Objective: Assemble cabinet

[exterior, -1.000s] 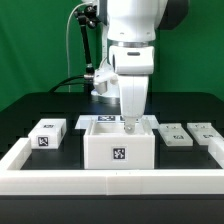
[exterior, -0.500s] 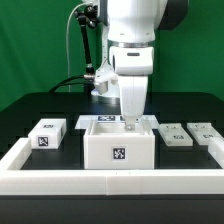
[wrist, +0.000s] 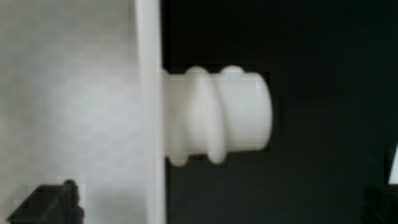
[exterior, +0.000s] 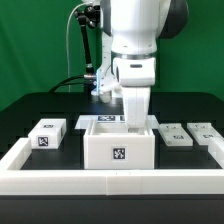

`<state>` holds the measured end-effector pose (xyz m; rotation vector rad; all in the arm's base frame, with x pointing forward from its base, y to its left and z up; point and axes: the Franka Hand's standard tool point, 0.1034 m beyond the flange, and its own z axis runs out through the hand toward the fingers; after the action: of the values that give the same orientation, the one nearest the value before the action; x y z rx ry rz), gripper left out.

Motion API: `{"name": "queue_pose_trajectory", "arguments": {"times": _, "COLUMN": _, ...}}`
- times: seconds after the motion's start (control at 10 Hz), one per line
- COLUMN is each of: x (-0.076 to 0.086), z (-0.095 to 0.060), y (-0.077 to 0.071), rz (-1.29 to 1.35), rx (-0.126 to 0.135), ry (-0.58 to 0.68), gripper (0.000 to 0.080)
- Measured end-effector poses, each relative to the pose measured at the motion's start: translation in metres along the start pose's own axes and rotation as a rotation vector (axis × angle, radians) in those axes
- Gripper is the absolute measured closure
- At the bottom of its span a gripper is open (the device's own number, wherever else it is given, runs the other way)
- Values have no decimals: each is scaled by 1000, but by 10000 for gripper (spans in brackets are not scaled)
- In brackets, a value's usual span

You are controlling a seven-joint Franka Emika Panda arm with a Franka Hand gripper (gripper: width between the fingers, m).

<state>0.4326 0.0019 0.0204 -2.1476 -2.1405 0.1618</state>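
Closest in the exterior view, one long low white border frame [exterior: 60, 172] runs across the bottom of the picture and bends back at both lower corners. Just behind it, in the lower middle, sits the cabinet's one big hollow box [exterior: 118, 150]. It is open on top and has one black-and-white tag on its front. A little farther back lie the smaller cabinet parts. There is one small block [exterior: 47, 133] at the middle left and two flat pieces [exterior: 175, 136] side by side at the middle right. They all rest on one black table [exterior: 40, 103]. My one white arm [exterior: 135, 40] comes down from the top middle. My gripper [exterior: 136, 118] hangs over the back part of the box's opening, with its tips down below the box's top edge. I cannot tell if it touches the box. Farthest back is one green wall [exterior: 30, 50]. In the wrist view, my dark fingertips [wrist: 50, 203] are spread wide apart and hold nothing. Past them I see one flat white panel [wrist: 71, 100]. One round ridged white knob [wrist: 222, 115] sticks out of it into the dark.
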Motion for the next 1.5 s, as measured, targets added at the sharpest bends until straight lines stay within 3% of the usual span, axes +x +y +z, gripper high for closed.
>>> {"name": "queue_pose_trajectory", "arguments": {"times": 0.1, "x": 0, "z": 1, "y": 2, "rz": 0, "rx": -1, "ry": 1, "gripper": 3}}
{"name": "queue_pose_trajectory", "arguments": {"times": 0.2, "x": 1, "z": 1, "y": 3, "rz": 0, "rx": 0, "ry": 1, "gripper": 134}}
{"name": "queue_pose_trajectory", "arguments": {"times": 0.3, "x": 1, "z": 1, "y": 3, "rz": 1, "rx": -1, "ry": 1, "gripper": 134}}
{"name": "queue_pose_trajectory", "arguments": {"times": 0.5, "x": 1, "z": 1, "y": 2, "rz": 1, "rx": 0, "ry": 1, "gripper": 411}}
{"name": "queue_pose_trajectory", "arguments": {"times": 0.6, "x": 1, "z": 1, "y": 2, "rz": 1, "rx": 0, "ry": 1, "gripper": 411}}
{"name": "queue_pose_trajectory", "arguments": {"times": 0.7, "x": 1, "z": 1, "y": 2, "rz": 1, "rx": 0, "ry": 1, "gripper": 593}}
{"name": "queue_pose_trajectory", "arguments": {"times": 0.8, "x": 1, "z": 1, "y": 3, "rz": 0, "rx": -1, "ry": 1, "gripper": 720}}
{"name": "queue_pose_trajectory", "arguments": {"times": 1.5, "x": 0, "z": 0, "y": 5, "rz": 1, "rx": -10, "ry": 2, "gripper": 749}}
